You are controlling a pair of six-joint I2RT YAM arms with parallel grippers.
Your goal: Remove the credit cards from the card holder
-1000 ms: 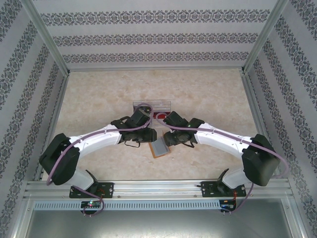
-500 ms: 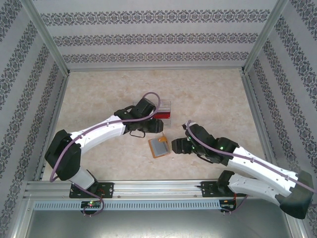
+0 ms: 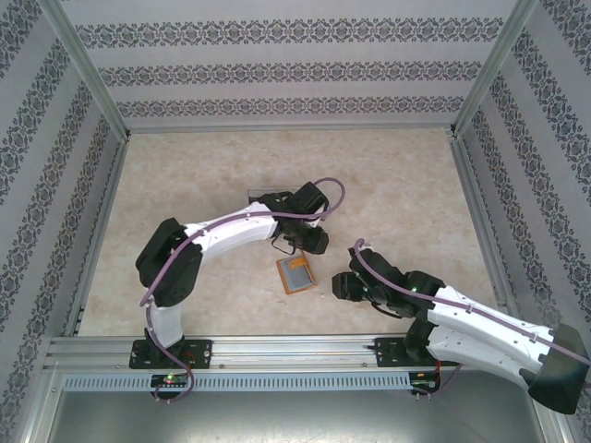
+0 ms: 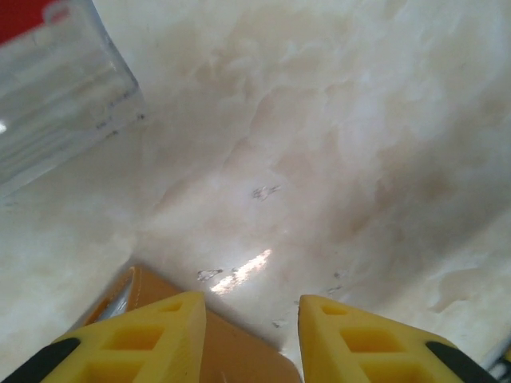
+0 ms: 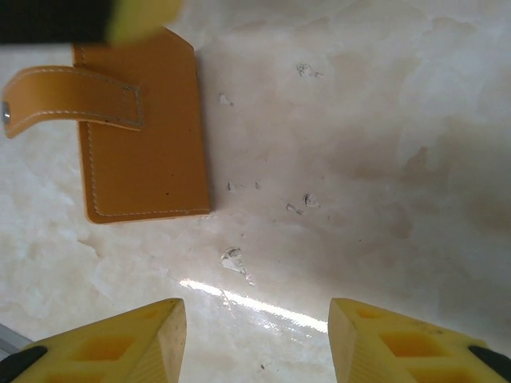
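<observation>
Marble-look table (image 3: 397,185), one orange card holder (image 3: 295,274) lying flat near the middle with its strap loose. It's partly cut off behind the left gripper (image 4: 249,309). One clear tray (image 4: 64,96) is mostly hidden under that arm, with just a red sliver (image 4: 20,12) showing, so the cards can't be counted. The left and right gripper (image 5: 255,315) both have fingers spread, gripping nothing.

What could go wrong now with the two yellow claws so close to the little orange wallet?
1. The open left gripper and open right gripper both hover by the flat orange-tan stitched card holder; they might bump each other.
2. Nothing holds it on the smooth marbled table, so a nudge could slide it away.
3. The clear plastic tray sits just beyond the left gripper and could get knocked.
</observation>
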